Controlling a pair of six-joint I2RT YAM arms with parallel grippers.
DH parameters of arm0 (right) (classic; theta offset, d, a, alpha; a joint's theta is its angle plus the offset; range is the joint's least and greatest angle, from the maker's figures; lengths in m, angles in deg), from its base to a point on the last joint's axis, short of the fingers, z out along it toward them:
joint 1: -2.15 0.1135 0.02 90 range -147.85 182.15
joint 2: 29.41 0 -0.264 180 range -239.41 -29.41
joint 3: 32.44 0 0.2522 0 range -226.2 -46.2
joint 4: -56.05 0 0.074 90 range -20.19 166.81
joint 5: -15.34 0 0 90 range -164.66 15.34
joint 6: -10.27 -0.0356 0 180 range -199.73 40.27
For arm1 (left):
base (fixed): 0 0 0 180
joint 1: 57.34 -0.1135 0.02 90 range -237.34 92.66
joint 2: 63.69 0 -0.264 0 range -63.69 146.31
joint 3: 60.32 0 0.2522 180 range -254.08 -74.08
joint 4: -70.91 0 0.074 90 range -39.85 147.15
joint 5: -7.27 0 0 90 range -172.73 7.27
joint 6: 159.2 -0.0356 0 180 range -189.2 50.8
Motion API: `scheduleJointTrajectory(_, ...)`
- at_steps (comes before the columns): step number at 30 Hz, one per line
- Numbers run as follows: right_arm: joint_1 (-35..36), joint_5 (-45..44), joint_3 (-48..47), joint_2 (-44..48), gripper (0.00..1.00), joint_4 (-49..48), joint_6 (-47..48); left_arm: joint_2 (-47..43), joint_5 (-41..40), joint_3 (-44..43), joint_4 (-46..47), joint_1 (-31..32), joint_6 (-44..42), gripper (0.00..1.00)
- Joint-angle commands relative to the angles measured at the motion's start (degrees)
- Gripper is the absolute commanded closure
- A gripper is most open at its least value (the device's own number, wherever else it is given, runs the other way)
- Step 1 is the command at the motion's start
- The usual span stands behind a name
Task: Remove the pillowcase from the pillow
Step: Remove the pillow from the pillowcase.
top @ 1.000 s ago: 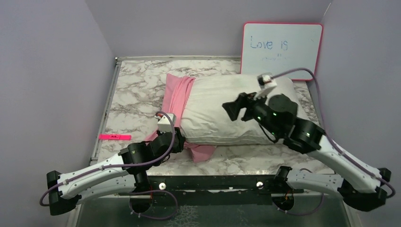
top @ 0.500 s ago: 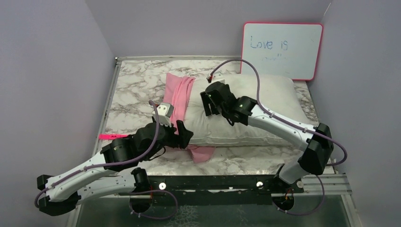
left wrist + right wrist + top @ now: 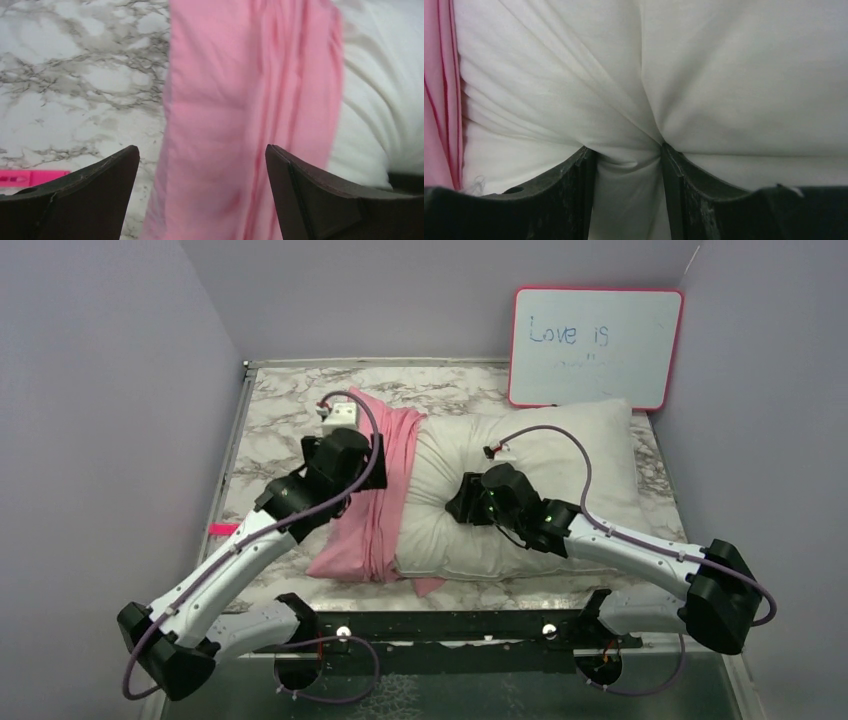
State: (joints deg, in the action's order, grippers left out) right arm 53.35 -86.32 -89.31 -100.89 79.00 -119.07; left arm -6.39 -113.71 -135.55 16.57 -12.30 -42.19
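Note:
The pink pillowcase (image 3: 368,515) lies bunched over the left end of the white pillow (image 3: 560,455), which stretches across the marble table. My left gripper (image 3: 368,462) hovers over the pillowcase's far half, open. In the left wrist view the pillowcase (image 3: 240,100) passes below the open left gripper (image 3: 201,150), with the pillow (image 3: 385,100) to the right. My right gripper (image 3: 462,502) presses into the pillow's left part. In the right wrist view that gripper (image 3: 626,150) pinches a fold of the pillow (image 3: 724,75); creases radiate from its tips, and the pillowcase (image 3: 439,100) edges the left.
A whiteboard (image 3: 597,345) with a red frame leans against the back wall behind the pillow. A pink strip (image 3: 222,529) lies near the marble table's (image 3: 280,420) left edge, and shows in the left wrist view (image 3: 30,176). Purple walls close in the left, back and right sides.
My left gripper let go near the front edge, opened and swung up over the pillowcase, which now lies spread further toward the front. My right gripper came down and closed on the pillow's fabric.

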Motion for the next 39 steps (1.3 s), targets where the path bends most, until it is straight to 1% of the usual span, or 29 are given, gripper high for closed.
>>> scheduleJointTrajectory(1,-0.23,5.35,4.2,-4.69,0.48,15.83,-3.75,2.48,19.42,1.54,9.73,-20.56,-8.27,0.02)
scheduleJointTrajectory(3,-0.22,5.17,2.65,-5.39,0.48,16.4,-3.29,2.28,28.99,5.97,16.83,-28.77,-8.19,0.01)
scheduleJointTrajectory(4,-0.22,5.15,2.16,-5.42,0.48,16.32,-2.97,2.38,35.03,8.45,20.71,-31.1,-7.33,0.01)
scheduleJointTrajectory(5,-0.22,5.25,1.81,-5.3,0.48,16.19,-2.68,2.84,40.98,10.67,23.72,-35.3,-6.13,0.01)
scheduleJointTrajectory(6,-0.22,5.37,1.49,-4.98,0.48,16.0,-2.34,3.58,47.66,12.59,26.79,-37.94,-5.04,0.01)
scheduleJointTrajectory(8,-0.22,5.27,1.09,-4.39,0.48,15.91,-1.88,5.28,58.72,16.71,33.01,-40.97,-2.59,0.01)
scheduleJointTrajectory(10,-0.22,4.89,0.86,-3.93,0.48,16.22,-1.64,6.65,67.8,20.09,38.51,-42.24,-0.17,0.01)
scheduleJointTrajectory(11,-0.22,4.71,0.72,-3.81,0.48,16.32,-1.51,6.99,70.49,21.87,41.6,-42.6,0.98,0.01)
scheduleJointTrajectory(13,-0.22,4.54,0.4,-3.68,0.47,16.44,-1.3,7.57,73.27,25.85,46.86,-43.94,3.89,0.02)
scheduleJointTrajectory(15,-0.22,4.6,0.11,-4.02,0.47,16.54,-1.07,8.44,78.25,29.7,53.15,-46.89,8.02,0.11)
scheduleJointTrajectory(17,-0.22,4.11,-0.54,-4.55,0.47,17.13,-0.84,8.59,82.22,33.05,60.19,-49.19,12.79,0.28)
scheduleJointTrajectory(18,-0.22,3.42,-1.03,-4.82,0.47,17.62,-0.84,8.09,82.41,33.7,60.81,-50.07,13.35,0.37)
scheduleJointTrajectory(20,-0.23,1.58,-1.64,-5.06,0.47,18.61,-0.79,6.4,81.35,33.51,58.33,-52.07,12.52,0.54)
scheduleJointTrajectory(21,-0.22,0.53,-2.03,-5.18,0.47,18.94,-0.83,5.28,79.3,32.53,53.18,-53.07,10.96,0.67)
scheduleJointTrajectory(22,-0.34,-0.49,-2.43,-5.28,0.47,19.45,-0.83,4.03,76.05,30.03,47.29,-53.72,8.17,0.8)
scheduleJointTrajectory(23,-0.32,-1.45,-2.9,-5.33,0.47,20.0,-0.76,2.93,71.8,28.32,43.51,-54.08,5.03,0.91)
scheduleJointTrajectory(24,-0.38,-2.18,-3.32,-5.42,0.48,20.4,-0.67,2.09,66.47,24.89,34.99,-54.16,2.01,0.99)
scheduleJointTrajectory(25,-0.4,-2.7,-3.64,-5.47,0.48,20.69,-0.59,1.24,61.02,22.05,29.35,-54.22,-0.86,1.0)
scheduleJointTrajectory(27,-0.63,-3.32,-4.06,-5.47,0.48,21.02,-0.53,-0.05,49.61,17.26,21.82,-54.31,-5.08,1.0)
scheduleJointTrajectory(29,-0.9,-3.5,-4.04,-5.3,0.48,21.04,-0.61,-1.6,40.99,14.01,18.18,-54.54,-7.62,1.0)
scheduleJointTrajectory(31,-1.22,-3.72,-3.92,-5.25,0.48,21.17,-0.82,-2.63,34.21,10.71,15.38,-55.25,-9.22,1.0)
scheduleJointTrajectory(35,-2.16,-3.76,-3.9,-5.05,0.48,21.8,-1.07,-2.24,23.37,5.44,12.13,-58.05,-12.86,1.0)
scheduleJointTrajectory(39,-2.94,-3.56,-3.81,-4.27,0.48,21.99,-0.93,0.43,17.04,0.66,10.17,-62.21,-16.43,1.0)
